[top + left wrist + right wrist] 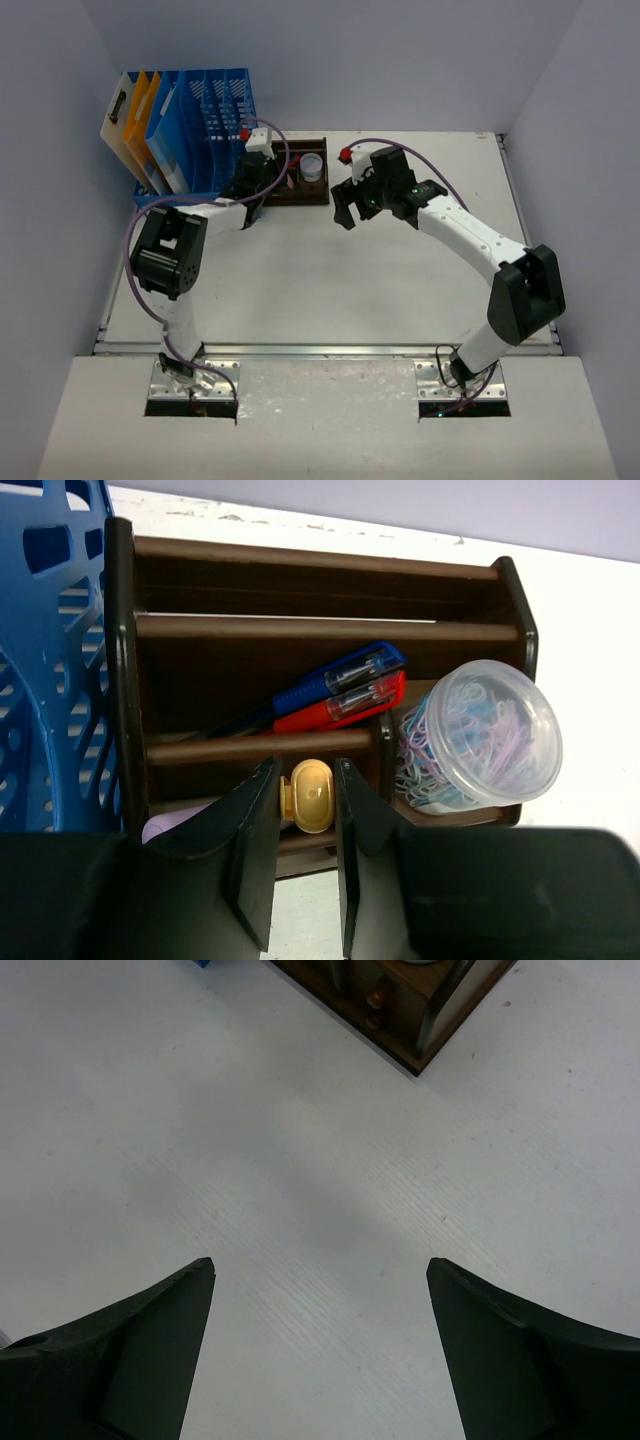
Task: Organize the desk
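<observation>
Two containers stand close together at the far left of a large, flat, off-white desk point(300, 290), which has a silver metal rail point(330, 350) along its near edge. One is a blue plastic mesh file rack point(215, 115) holding yellow and white folders point(135, 120). Just to its right is a small dark-brown wooden compartment tray point(320, 628). The left gripper point(307, 780) is at the front of the tray, its black fingers drawn close together and clamped on a small pale-yellow rounded object point(312, 805) at the tray's front compartment. Behind that, in a middle compartment, a blue pen point(340, 675) and a red pen point(350, 705) lie side by side, touching. A clear round plastic tub of pastel paper clips point(490, 735) sits upright in the tray's right-hand compartment. The right gripper point(320, 1310) hangs over bare desk near the tray's right corner. Its fingers are spread wide apart and grip nothing.
</observation>
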You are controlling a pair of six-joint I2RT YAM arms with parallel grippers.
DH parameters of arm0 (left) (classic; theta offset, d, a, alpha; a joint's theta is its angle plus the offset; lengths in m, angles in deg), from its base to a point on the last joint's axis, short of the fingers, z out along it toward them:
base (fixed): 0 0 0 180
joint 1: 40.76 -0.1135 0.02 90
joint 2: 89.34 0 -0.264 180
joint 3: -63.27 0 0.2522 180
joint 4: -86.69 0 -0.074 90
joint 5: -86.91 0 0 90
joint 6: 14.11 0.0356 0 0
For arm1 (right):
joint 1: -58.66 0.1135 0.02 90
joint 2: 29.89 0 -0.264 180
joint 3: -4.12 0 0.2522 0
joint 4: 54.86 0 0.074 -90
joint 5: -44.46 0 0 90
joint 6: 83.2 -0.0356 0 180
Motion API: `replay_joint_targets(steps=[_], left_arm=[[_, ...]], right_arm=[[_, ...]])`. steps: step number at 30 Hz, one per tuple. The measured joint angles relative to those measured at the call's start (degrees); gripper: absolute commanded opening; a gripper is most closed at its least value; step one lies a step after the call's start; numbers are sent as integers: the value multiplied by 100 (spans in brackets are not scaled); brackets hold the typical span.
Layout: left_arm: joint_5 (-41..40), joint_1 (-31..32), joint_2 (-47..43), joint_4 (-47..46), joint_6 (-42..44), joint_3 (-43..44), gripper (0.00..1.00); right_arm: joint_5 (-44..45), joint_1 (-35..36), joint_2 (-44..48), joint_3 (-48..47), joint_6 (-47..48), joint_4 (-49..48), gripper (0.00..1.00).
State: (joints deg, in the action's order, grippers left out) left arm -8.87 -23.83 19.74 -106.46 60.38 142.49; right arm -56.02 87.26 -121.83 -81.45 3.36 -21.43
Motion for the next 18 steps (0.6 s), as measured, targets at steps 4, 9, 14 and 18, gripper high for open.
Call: replay_joint_targets(steps=[4,9,14,18], left_arm=[[-20,2,68,-81,0,-66,2],[-90,17,144,-138,22,-66,37],[-164,46,140,33,90,-59,55],[-201,94,17,380,170,107,69]], right_arm=[[-11,0,0,0,0,0,87],[-13,0,-2,0,0,2,87],[-35,0,-2,0,0,11,87],[-55,-2,-2,0,0,13,87]])
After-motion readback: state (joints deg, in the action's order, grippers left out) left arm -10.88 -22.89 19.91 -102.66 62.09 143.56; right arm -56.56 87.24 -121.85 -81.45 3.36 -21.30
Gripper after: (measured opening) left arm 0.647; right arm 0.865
